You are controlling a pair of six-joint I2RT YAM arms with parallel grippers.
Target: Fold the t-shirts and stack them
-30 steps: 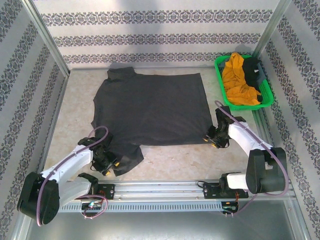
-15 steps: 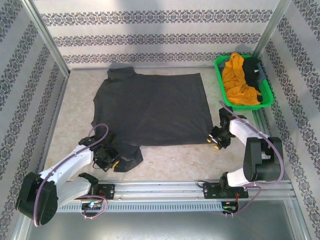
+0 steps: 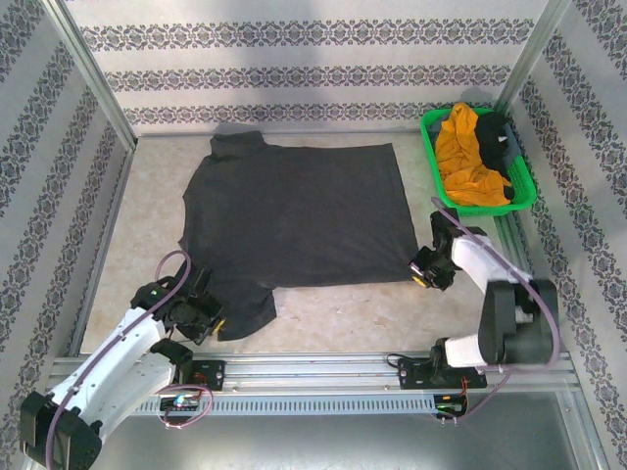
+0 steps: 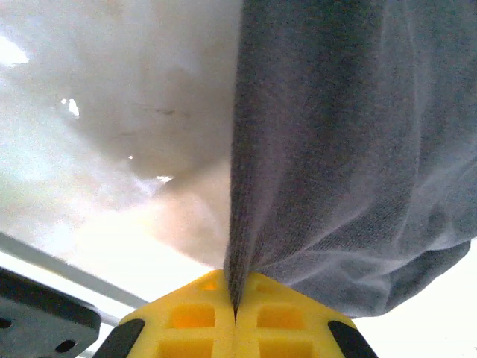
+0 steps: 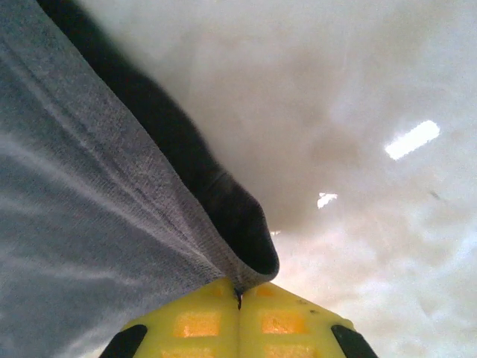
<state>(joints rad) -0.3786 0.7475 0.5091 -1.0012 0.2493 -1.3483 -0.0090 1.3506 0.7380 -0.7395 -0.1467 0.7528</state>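
The left tool (image 4: 236,298) is pinching a fold of the charcoal grey t-shirt (image 3: 304,215), with its yellow fingers pressed fully together on the cloth. From above, this grip is sitting at the shirt's near left sleeve. The right tool (image 5: 239,294) is clamping the same shirt, its yellow fingers closed tight on a hemmed edge at the near right corner. Between the two tools, the shirt is lying spread flat across the middle of the pale worktop (image 3: 343,313), with the sleeves on the left and the straight hem on the right. In the far right corner, well apart from the spread shirt, a green basket (image 3: 431,157) is holding the mustard-orange t-shirt (image 3: 465,152), bunched up, with the black t-shirt (image 3: 493,132) crumpled beside it.
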